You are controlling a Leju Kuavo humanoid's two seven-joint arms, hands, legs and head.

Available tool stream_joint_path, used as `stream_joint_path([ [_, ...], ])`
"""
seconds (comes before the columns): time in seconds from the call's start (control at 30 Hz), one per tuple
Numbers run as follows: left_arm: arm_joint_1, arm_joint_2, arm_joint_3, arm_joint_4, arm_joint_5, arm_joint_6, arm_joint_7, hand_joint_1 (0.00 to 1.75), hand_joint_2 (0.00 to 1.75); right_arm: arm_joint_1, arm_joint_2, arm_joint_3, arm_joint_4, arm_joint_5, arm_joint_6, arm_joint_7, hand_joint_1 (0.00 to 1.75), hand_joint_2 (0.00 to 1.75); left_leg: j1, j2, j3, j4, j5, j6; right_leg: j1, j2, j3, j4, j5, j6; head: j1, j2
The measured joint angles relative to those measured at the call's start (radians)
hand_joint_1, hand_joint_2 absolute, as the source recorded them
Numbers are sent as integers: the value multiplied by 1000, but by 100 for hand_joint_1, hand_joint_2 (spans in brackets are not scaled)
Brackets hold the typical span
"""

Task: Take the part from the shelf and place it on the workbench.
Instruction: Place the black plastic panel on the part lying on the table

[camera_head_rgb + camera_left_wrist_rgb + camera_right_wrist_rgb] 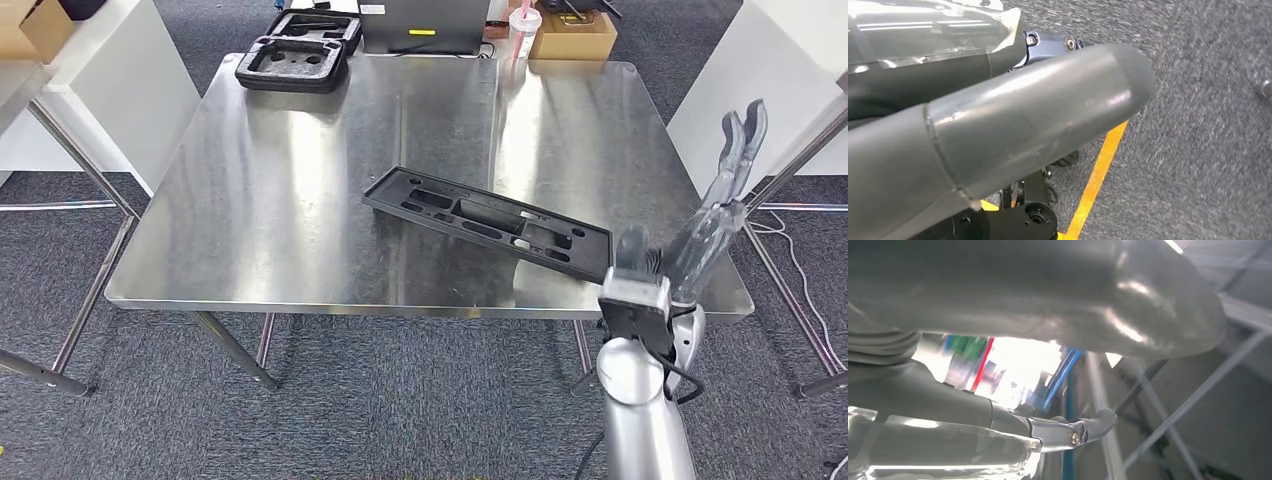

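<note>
Grey carpet (400,400) surrounds a steel workbench (300,180). On it, toward the front right, lies the long black part (487,222), flat, its right end just beside the right hand (700,235). That hand is raised over the bench's right front corner, fingers (738,150) stretched out and apart, holding nothing. The left hand (998,130) hangs over carpet and a yellow floor line (1098,170); its grip cannot be told. Black foam trays (295,62) sit at the far left corner.

Silver tubular right arm (640,410), black cable, grey translucent-fingered right hand (700,235).
</note>
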Motion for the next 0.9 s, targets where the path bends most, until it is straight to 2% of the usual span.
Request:
stream_joint_path([
  [0.07,0,0,13,0,1,16,28,0,0,80,4,23,-57,-125,69,-66,0,0,1,-2,7,-8,3,12,-4,-3,9,-9,3,6,-1,0],
  [0.13,0,-2,27,0,1,38,63,0,0,165,7,38,-111,-269,190,-115,0,0,9,-4,24,-31,15,24,-4,2,9,7,-16,7,0,0],
  [0.17,-1,-3,35,0,2,48,78,0,0,203,8,41,-130,-329,250,-131,0,0,14,-3,31,-42,21,26,-3,8,-3,43,-42,2,2,0],
  [0.23,-3,-6,50,0,8,66,101,0,0,269,9,34,-149,-391,332,-145,0,0,16,-5,31,-47,26,29,-7,19,-51,168,-113,-8,4,0],
  [0.27,-4,-8,59,0,13,77,112,0,0,298,10,28,-153,-401,355,-146,0,0,16,-6,28,-46,28,27,-9,21,-72,226,-139,-8,6,0],
  [0.3,-4,-10,67,0,18,89,123,0,0,324,13,19,-154,-406,373,-143,0,0,16,-7,24,-46,30,24,-12,22,-78,256,-151,-2,7,0],
  [0.33,-4,-13,76,0,24,101,133,0,0,345,17,10,-153,-410,388,-139,0,0,18,-9,19,-45,34,19,-15,23,-64,247,-148,8,8,0],
  [0.37,-4,-16,84,0,29,112,144,0,0,360,24,-2,-150,-417,405,-134,0,0,21,-9,13,-43,37,13,-20,23,-30,199,-131,21,9,0],
  [0.4,-4,-21,93,0,34,121,152,0,0,369,33,-15,-143,-428,422,-128,0,0,23,-10,7,-36,40,6,-27,23,18,124,-114,34,9,0],
  [0.43,-4,-24,101,-1,40,127,157,0,0,375,44,-28,-133,-442,440,-122,0,0,25,-12,0,-30,42,-2,-28,25,57,69,-95,42,11,0],
  [0.47,-4,-27,109,-2,44,129,160,0,0,379,54,-43,-120,-456,459,-117,0,0,24,-14,-5,-22,42,-11,-28,30,77,34,-81,45,12,0],
  [0.5,-5,-31,118,-2,49,129,161,0,0,381,64,-57,-105,-470,477,-114,0,0,21,-17,-10,-14,42,-18,-28,35,84,22,-78,38,13,0],
  [0.53,-5,-35,125,-3,53,129,161,0,0,382,74,-69,-89,-480,492,-111,0,0,21,-19,-14,-9,41,-24,-24,39,76,34,-77,26,11,0],
  [0.6,-6,-41,138,-3,59,127,157,0,0,377,93,-84,-55,-487,512,-109,0,0,28,-20,-24,2,38,-33,-28,38,59,37,-79,-4,5,0],
  [0.63,-4,-43,144,-4,62,128,155,0,0,374,100,-88,-38,-487,518,-109,0,0,32,-17,-33,17,18,-36,-27,35,51,38,-73,-16,2,0],
  [0.67,-2,-45,150,-4,64,128,153,0,0,369,107,-91,-22,-487,522,-109,0,0,35,-12,-44,49,-20,-38,-25,32,42,38,-64,-28,0,0],
  [0.73,-1,-48,160,-4,69,129,151,0,0,360,115,-95,10,-485,527,-111,0,0,35,-3,-77,166,-129,-40,-17,27,26,39,-47,-43,-4,0],
  [0.77,-2,-49,165,-4,72,130,151,0,0,357,117,-96,26,-484,528,-111,0,0,34,-2,-91,230,-169,-40,-12,25,17,39,-39,-45,-6,0],
  [0.8,-3,-50,170,-4,76,131,151,0,0,354,118,-97,41,-483,529,-112,0,0,33,-1,-94,275,-187,-38,-6,22,9,40,-31,-46,-7,0],
  [0.83,-3,-51,174,-4,79,132,151,0,0,351,118,-98,55,-483,530,-112,0,0,31,0,-79,285,-186,-33,-2,20,0,41,-24,-47,-7,0],
  [0.87,-2,-53,179,-4,81,132,151,0,0,347,118,-98,67,-483,530,-113,0,0,28,1,-44,256,-170,-25,3,19,-8,41,-18,-47,-7,0],
  [0.9,-2,-54,184,-4,83,133,151,0,0,342,119,-98,78,-483,531,-114,0,0,23,1,9,192,-150,-13,7,17,-13,41,-13,-47,-7,0],
])
